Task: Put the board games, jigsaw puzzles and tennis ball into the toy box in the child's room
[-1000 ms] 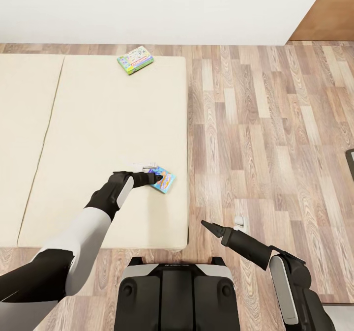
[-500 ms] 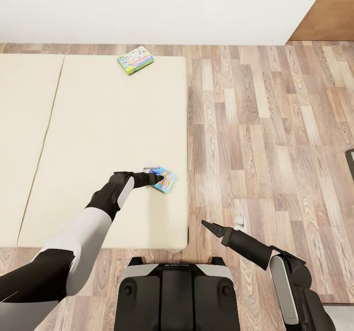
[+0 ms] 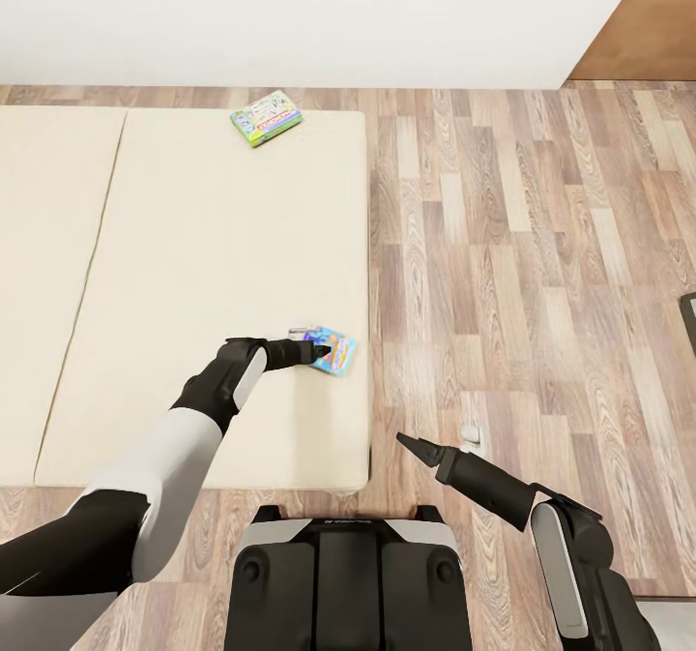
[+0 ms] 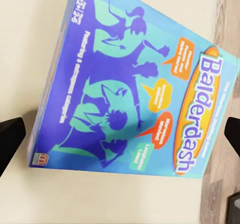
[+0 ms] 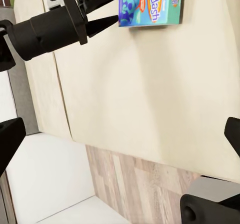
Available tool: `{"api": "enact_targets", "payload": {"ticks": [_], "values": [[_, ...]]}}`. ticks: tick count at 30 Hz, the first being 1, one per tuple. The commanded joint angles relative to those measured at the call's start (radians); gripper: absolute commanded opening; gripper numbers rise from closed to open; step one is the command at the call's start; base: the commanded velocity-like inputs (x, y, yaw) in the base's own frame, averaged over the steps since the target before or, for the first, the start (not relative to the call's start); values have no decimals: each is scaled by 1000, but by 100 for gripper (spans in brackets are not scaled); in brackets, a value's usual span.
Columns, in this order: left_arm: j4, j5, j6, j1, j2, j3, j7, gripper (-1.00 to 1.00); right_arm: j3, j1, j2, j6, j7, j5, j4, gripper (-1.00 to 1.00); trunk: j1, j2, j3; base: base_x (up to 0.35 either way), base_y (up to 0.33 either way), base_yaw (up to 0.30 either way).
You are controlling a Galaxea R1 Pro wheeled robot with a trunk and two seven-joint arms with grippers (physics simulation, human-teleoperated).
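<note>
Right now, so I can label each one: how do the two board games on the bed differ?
The blue-purple board game lies near the bed's floor-side edge, at the left gripper; the green-edged board game lies alone at the far end by the wall. The first has a blue cover with purple figures reading Balderdash; the second has a pale, busy cover with green sides. Both are thin flat boxes lying skewed to the mattress edges.
</note>
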Motion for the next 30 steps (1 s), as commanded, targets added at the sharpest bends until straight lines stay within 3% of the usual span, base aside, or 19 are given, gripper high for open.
{"api": "enact_targets", "payload": {"ticks": [1, 30], "values": [[-1, 10, 7, 0, 0, -2, 2, 100, -2, -1, 1, 5, 4, 0, 0, 100, 0, -1, -1, 0, 0, 0], [3, 10, 4, 0, -9, -2, -39, 100, -2, -1, -1, 7, 4, -3, 0, 100, 0, -1, -1, 0, 0, 0]]}}
